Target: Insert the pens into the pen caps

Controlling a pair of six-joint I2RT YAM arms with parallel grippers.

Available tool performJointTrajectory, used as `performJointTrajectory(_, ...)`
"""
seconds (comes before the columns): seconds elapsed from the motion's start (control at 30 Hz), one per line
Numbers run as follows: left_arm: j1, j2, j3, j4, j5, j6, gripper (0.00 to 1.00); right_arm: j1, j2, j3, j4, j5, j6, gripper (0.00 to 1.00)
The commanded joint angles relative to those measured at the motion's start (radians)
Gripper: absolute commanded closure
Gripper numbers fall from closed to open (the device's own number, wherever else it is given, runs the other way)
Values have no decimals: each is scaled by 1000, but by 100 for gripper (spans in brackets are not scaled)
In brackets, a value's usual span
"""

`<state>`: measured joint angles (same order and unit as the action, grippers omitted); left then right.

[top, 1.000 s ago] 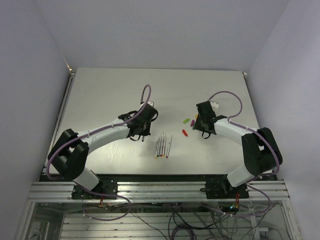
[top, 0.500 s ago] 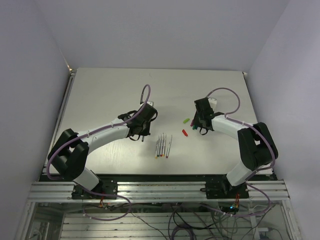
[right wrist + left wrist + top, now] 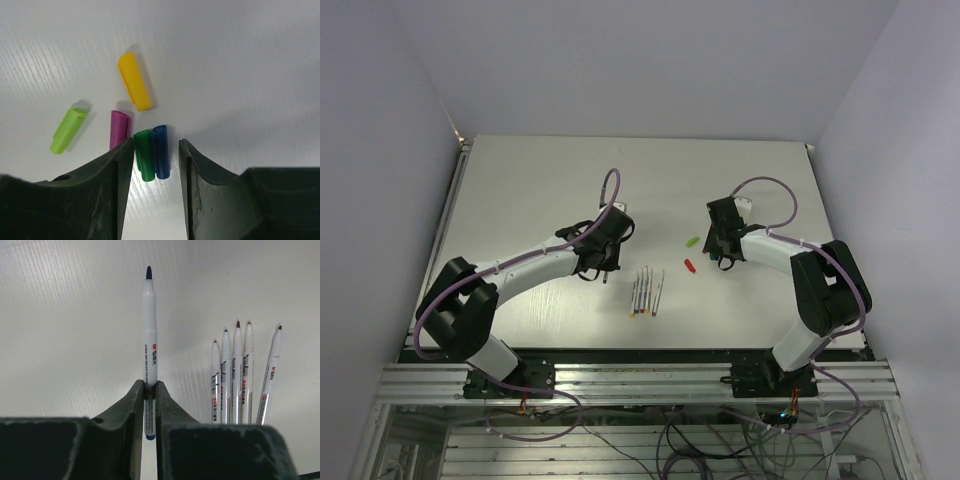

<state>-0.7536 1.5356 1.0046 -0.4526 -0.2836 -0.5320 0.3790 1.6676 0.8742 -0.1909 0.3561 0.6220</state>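
Though contact unclear, blue cap (image 3: 160, 151) sits inside right claw (image 3: 156, 145)

I see a blue-tipped pen (image 3: 150, 340) clamped in my left tool (image 3: 150, 386); five more pens (image 3: 237, 385) lie side by side; green cap (image 3: 143, 159) and blue cap (image 3: 160, 152) touch.

A robotics lab — aluminium rail frame (image 3: 640, 381), dangling cables (image 3: 705, 437), bare white enclosure walls (image 3: 640, 60).

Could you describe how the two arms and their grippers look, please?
The left arm and the right arm have white links and bulky black joints. A lilac cable runs along each and loops near the wrist. The left gripper and right gripper are matte black, with two wedge-shaped fingers each.
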Motion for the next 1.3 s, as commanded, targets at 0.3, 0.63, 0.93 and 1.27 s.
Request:
performJointTrajectory(0.3,9,25,-6,23,43,-2,93,3,-54,-4,66,37,-6,58)
performJointTrajectory(0.63,9,39,-3,35,49,-2,93,-1,-51,13,31,90,-1,58)
performJointTrajectory(0.93,8,54,6,28,42,10,93,-2,-33,6,24,87,11,58)
performJointTrajectory(1.27,16,58,4,27,43,14,93,-3,-15,-4,-1,82,31,58)
